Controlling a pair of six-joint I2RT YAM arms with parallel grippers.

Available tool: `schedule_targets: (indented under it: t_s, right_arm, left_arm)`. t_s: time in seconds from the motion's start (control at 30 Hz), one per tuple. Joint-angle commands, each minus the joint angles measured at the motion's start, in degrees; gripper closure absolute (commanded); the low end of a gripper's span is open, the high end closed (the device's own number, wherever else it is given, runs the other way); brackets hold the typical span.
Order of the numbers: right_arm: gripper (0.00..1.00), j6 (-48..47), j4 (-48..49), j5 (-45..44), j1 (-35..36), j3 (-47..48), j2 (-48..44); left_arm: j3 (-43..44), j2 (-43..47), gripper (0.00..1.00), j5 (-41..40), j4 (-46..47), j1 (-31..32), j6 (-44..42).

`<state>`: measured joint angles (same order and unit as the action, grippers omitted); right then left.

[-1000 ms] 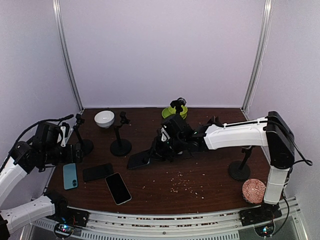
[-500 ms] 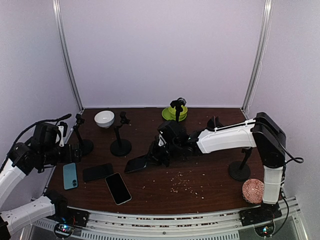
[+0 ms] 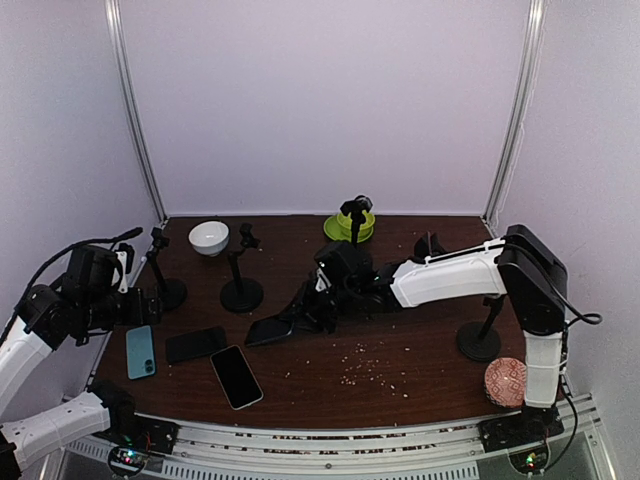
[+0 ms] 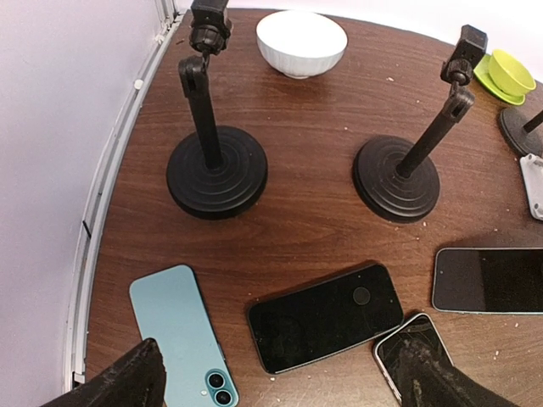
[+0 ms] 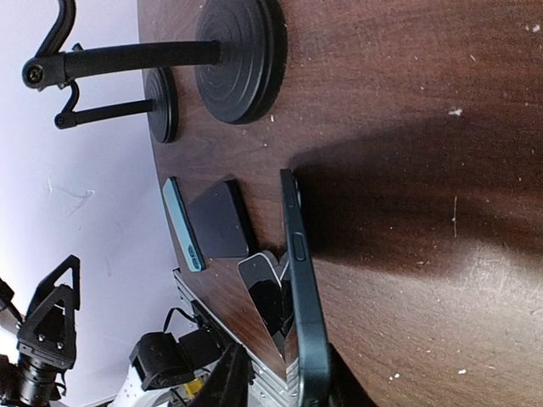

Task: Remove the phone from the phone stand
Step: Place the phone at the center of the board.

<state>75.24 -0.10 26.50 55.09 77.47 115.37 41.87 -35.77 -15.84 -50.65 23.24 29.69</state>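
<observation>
A dark phone [image 3: 270, 328] slants low over the brown table left of centre, its near end still between the fingers of my right gripper [image 3: 318, 308]. In the right wrist view this phone [image 5: 297, 254] shows edge-on against the wood. My right gripper [image 5: 284, 386] is partly open: one finger stands clear of the phone with a gap, the other is right beside it. The nearest phone stand [image 3: 241, 290] is bare. My left gripper [image 4: 280, 381] hangs wide open above a black phone [image 4: 327, 315], holding nothing.
A teal phone [image 3: 140, 352], the black phone [image 3: 196, 344] and a third phone [image 3: 237, 376] lie at the front left. More bare stands [image 3: 170, 290] [image 3: 480, 340] stand left and right. White bowl [image 3: 208, 237], green dish [image 3: 350, 225], patterned cup [image 3: 508, 380]. Crumbs dot the middle.
My right gripper moved left and down, lowering the dark phone, still tilted, towards the table, and its jaws have loosened. The left arm has not moved.
</observation>
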Motion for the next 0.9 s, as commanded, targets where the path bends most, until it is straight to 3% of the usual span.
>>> schedule_targets:
  t_s: [0.0,0.47,0.6,0.7,0.87]
  right_arm:
    - [0.67,1.01,3.07,0.66,-0.43,0.32,0.51]
    - [0.36,-3.68,0.23,-0.29,-1.03,-3.72,-2.83]
    - [0.12,-8.04,-6.05,-2.03,-1.92,-2.43,-4.89]
    - [0.02,-10.48,-9.69,-3.5,-2.49,-2.03,-6.72]
    - [0.01,-14.81,-15.02,-6.19,-3.03,-0.53,-9.74]
  left_arm:
    - [-0.2,-0.69,0.02,-0.35,1.51,-0.24,0.28]
    - [-0.28,-0.19,0.02,-0.31,1.52,-0.22,0.28]
    - [-0.29,-0.3,0.02,-0.12,1.52,-0.28,0.29]
    - [-0.29,-0.62,0.02,0.14,1.52,-0.29,0.28]
    - [-0.29,-0.63,0.02,0.05,1.52,-0.23,0.28]
